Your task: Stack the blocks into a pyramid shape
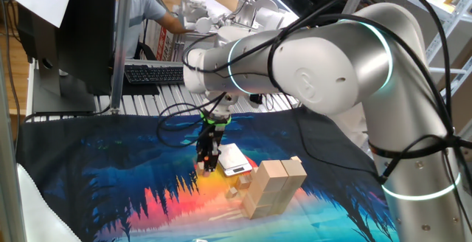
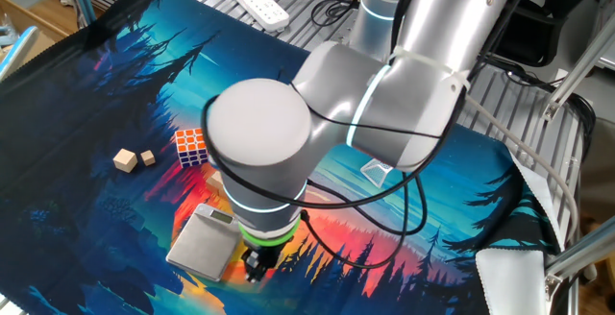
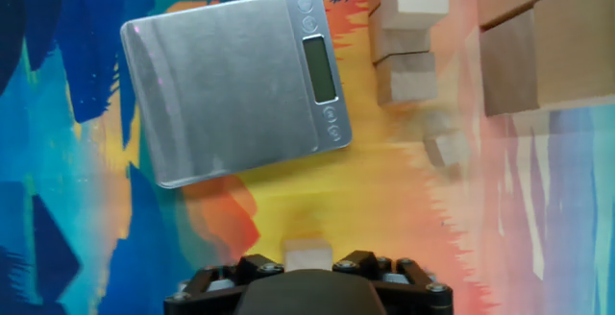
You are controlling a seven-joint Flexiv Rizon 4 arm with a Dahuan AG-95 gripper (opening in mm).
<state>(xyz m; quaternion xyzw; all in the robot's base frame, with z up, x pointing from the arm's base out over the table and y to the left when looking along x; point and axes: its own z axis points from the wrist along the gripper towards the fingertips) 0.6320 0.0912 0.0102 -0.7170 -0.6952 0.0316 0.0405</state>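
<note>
Big wooden blocks (image 1: pixel 273 187) stand stacked on the worktop's forest-print cloth (image 1: pixel 110 183), right of the silver scale (image 3: pixel 231 84). A small block (image 3: pixel 307 254) sits between the spread fingers (image 1: pixel 208 167), which point down beside the scale, not pinching it

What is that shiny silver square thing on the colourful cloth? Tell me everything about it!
It is a flat silver-grey scale, looking like brushed metal, with a small grey screen and round buttons along one edge. It lies flat and slightly turned on the mat, close to the wooden blocks but not touching them. Nothing sits on it.
</note>
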